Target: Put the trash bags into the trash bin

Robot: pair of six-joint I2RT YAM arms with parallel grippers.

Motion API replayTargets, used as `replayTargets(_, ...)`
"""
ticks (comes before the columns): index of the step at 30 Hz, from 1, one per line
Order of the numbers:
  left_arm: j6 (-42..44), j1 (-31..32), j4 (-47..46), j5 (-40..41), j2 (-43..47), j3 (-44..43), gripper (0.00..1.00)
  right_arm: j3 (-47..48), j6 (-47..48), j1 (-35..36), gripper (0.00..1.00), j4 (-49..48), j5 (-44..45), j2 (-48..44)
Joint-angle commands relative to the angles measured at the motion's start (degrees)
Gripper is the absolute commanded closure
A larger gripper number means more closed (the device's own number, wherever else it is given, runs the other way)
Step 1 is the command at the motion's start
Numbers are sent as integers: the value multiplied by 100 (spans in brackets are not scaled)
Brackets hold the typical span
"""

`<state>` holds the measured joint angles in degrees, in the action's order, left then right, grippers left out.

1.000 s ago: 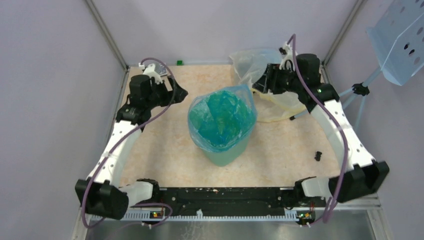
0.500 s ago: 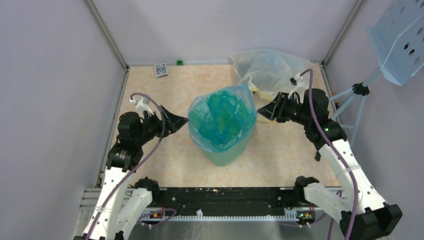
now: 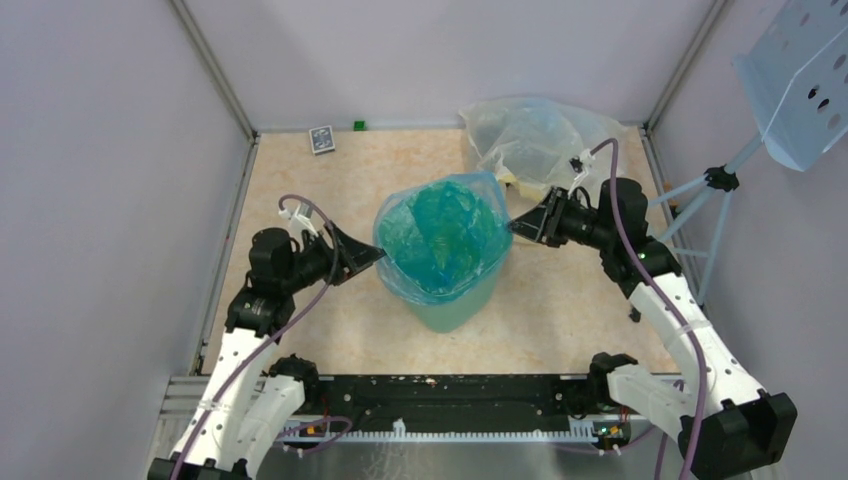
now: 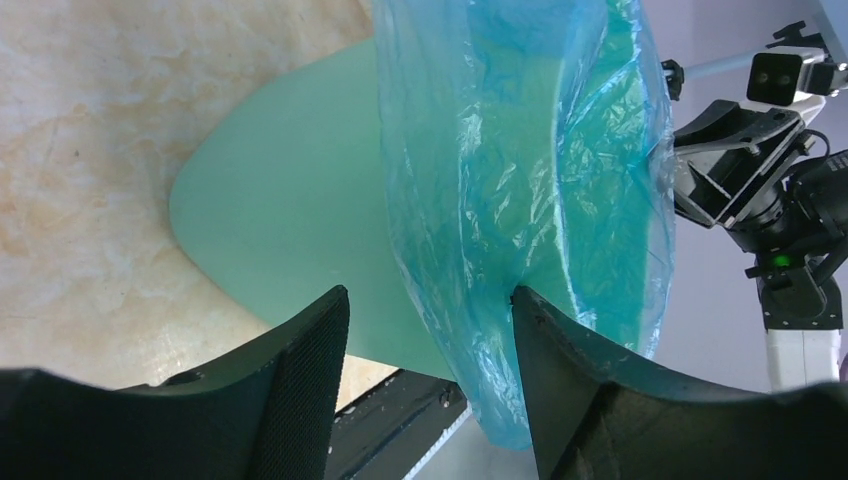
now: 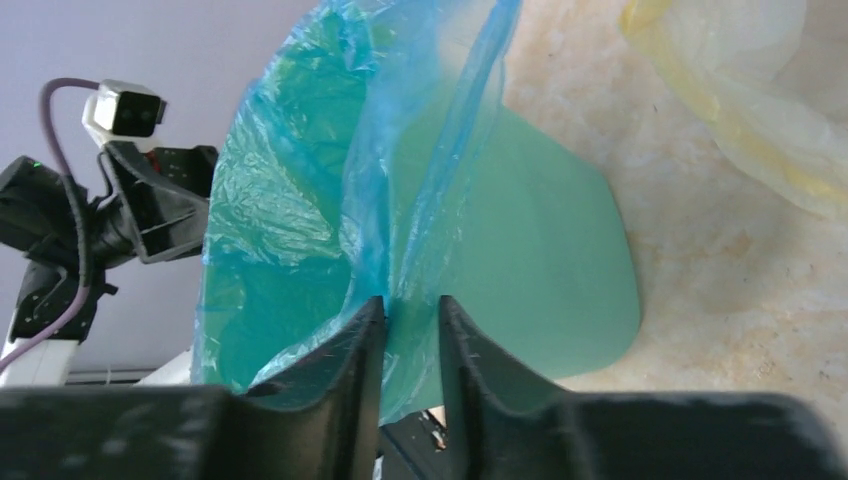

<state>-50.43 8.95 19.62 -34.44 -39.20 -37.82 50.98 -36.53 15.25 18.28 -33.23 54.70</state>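
The mint-green trash bin [image 3: 447, 305] stands mid-table with a blue trash bag [image 3: 440, 235] inside it, the bag's rim standing above the bin's rim. My left gripper [image 3: 376, 258] is at the bag's left edge. In the left wrist view its jaws [image 4: 430, 320] are wide open, and the bag's hanging edge [image 4: 520, 250] lies between them, touching the right finger. My right gripper [image 3: 514, 228] is at the bag's right edge. In the right wrist view its jaws [image 5: 412, 315] stand a narrow gap apart, around a fold of the bag [image 5: 430, 200], beside the bin [image 5: 540, 270].
A large clear yellowish bag [image 3: 530, 140] lies at the back right, also in the right wrist view [image 5: 740, 110]. A small card box [image 3: 321, 139] and a green cube [image 3: 358, 125] sit at the back edge. A pale-blue perforated panel [image 3: 800, 80] stands outside at the right.
Both arms have swung from the back of the table in toward the bin. Each gripper now sits at the bag's rim, left and right. The bin and bag have not moved.
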Motion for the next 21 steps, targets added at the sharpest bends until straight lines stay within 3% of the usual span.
replayTargets(1,-107,-7,-486,-211,-49,167,35,-90,-63,7,80,-313,-267,119)
replayTargets(5,-22,-6,-440,-126,-90,258,45,-160,-69,4,88,-295,-259,171)
replayTargets(9,98,-7,-452,74,-98,459,46,-278,-39,5,100,-246,-216,245)
replayTargets(21,146,-7,-595,116,-53,562,44,-285,15,3,100,-139,147,77)
